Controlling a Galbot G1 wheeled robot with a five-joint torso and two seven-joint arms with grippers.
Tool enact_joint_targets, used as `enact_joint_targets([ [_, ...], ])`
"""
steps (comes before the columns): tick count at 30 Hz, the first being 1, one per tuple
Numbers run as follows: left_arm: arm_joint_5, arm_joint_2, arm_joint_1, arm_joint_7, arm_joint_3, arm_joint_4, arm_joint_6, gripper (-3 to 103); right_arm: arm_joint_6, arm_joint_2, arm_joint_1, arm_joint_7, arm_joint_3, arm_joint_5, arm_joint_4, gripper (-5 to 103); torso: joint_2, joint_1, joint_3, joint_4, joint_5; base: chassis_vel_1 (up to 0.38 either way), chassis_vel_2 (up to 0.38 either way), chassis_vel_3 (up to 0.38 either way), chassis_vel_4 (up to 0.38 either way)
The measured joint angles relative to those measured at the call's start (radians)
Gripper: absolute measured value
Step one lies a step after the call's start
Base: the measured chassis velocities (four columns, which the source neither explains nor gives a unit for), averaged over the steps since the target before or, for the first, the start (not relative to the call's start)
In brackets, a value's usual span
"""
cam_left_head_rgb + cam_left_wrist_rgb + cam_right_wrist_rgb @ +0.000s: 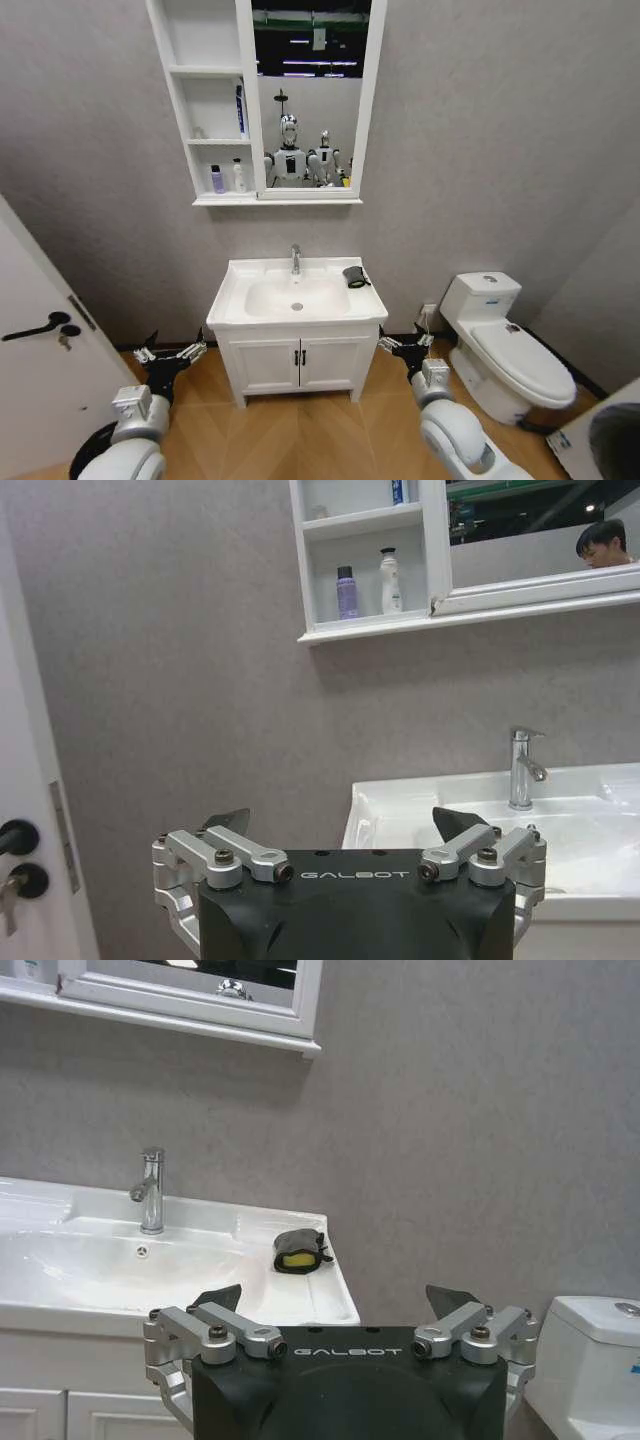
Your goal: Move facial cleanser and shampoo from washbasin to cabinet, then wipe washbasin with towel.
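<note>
Reaching for the towel [355,276] at 2 o'clock on the washbasin [233,301], it could be pushed off by the released right claw [402,346]; the left claw [170,354] is released too.

One washbasin [232,300] is carrying one chrome tap [295,259] and one dark towel [354,276]. One cabinet [179,105] is showing three compartments, holding three bottles: one purple [217,180], one white [239,176], one blue [240,110]. One toilet [505,350] is standing nearby. Two pincers, left [170,353] and right [405,345], are both hanging spread.
</note>
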Motion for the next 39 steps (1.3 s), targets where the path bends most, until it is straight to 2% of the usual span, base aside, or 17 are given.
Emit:
enact_joint_targets([
  [2,0.0,0.0,0.0,0.0,0.0,0.0,0.0,100,0.0,-0.002,0.002,0.0,-0.002,0.0,0.0,100,0.0,0.0,0.0,0.0001,0.0002,0.395,-0.372,-0.342,0.352],
  [3,0.0,0.0,0.0,0.0,0.0,0.0,0.0,100,0.0,-0.004,0.003,-0.001,-0.004,0.001,-0.001,100,0.0,0.001,0.0,0.0,0.0019,0.379,-0.338,-0.366,0.341],
  [4,0.0,0.0,0.0,0.0,0.0,0.0,0.0,100,0.0,-0.004,0.003,-0.001,-0.004,0.001,-0.001,100,0.0,0.001,0.0,0.0,0.0019,0.379,-0.338,-0.366,0.341],
  [5,0.0,0.0,0.0,0.0,0.0,0.0,0.0,100,0.0,-0.005,0.003,-0.001,-0.004,0.001,-0.001,100,0.0,0.0,0.0,0.0001,0.0002,0.325,-0.351,-0.366,0.341],
  [10,0.0,0.0,0.0,0.0,0.0,0.0,0.0,100,0.023,-0.011,0.005,-0.016,-0.005,-0.005,-0.013,100,0.0,0.001,0.0,0.0,0.0012,0.327,-0.345,-0.349,0.334],
  [11,0.0,0.0,0.0,0.0,0.0,0.0,0.0,100,0.043,-0.012,0.007,-0.031,-0.004,-0.025,-0.025,100,0.0,0.0,0.0,0.0001,-0.0005,0.275,-0.297,-0.294,0.259],
  [12,0.0,0.0,0.0,0.0,0.0,0.0,0.0,100,0.043,-0.012,0.007,-0.031,-0.004,-0.025,-0.025,100,0.0,0.0,0.0,0.0001,-0.0005,0.275,-0.297,-0.294,0.259],
  [13,0.0,0.0,0.0,0.0,0.0,0.0,0.0,100,0.056,-0.01,0.008,-0.039,-0.004,-0.036,-0.035,100,0.0,0.0,0.0,0.0,0.0014,0.234,-0.181,-0.242,0.259],
  [15,0.0,0.0,0.0,0.0,0.0,0.0,0.0,100,0.059,-0.009,0.008,-0.04,-0.004,-0.036,-0.038,100,0.0,0.0,0.0,-0.0001,0.0014,0.234,-0.181,-0.198,0.19],
  [16,0.0,0.0,0.0,0.0,0.0,0.0,0.0,100,0.061,-0.005,0.009,-0.041,-0.005,-0.036,-0.041,100,0.0,0.0,0.0,0.0,0.0002,0.077,-0.143,-0.075,0.118],
  [19,0.0,0.0,0.0,0.0,0.0,0.0,0.0,100,0.062,0.001,0.008,-0.042,-0.008,-0.037,-0.047,100,0.0,0.0,0.0,-0.0002,0.0002,0.002,0.049,-0.05,0.017],
  [20,0.0,0.0,0.0,0.0,0.0,0.0,0.0,100,0.062,0.005,0.008,-0.042,-0.01,-0.037,-0.05,100,0.0,0.001,0.0,0.0,0.0015,-0.03,-0.023,0.033,-0.051],
  [22,0.0,0.0,0.0,0.0,0.0,0.0,0.0,100,0.062,0.008,0.008,-0.042,-0.01,-0.035,-0.052,100,-0.001,0.002,0.001,0.0,0.0004,-0.061,0.002,0.062,-0.055],
  [39,0.0,0.0,0.0,0.0,0.0,0.0,0.0,100,0.058,0.011,0.004,-0.049,0.006,-0.004,-0.038,100,0.0,0.001,0.0,0.0,0.0006,-0.017,0.009,0.014,-0.011],
])
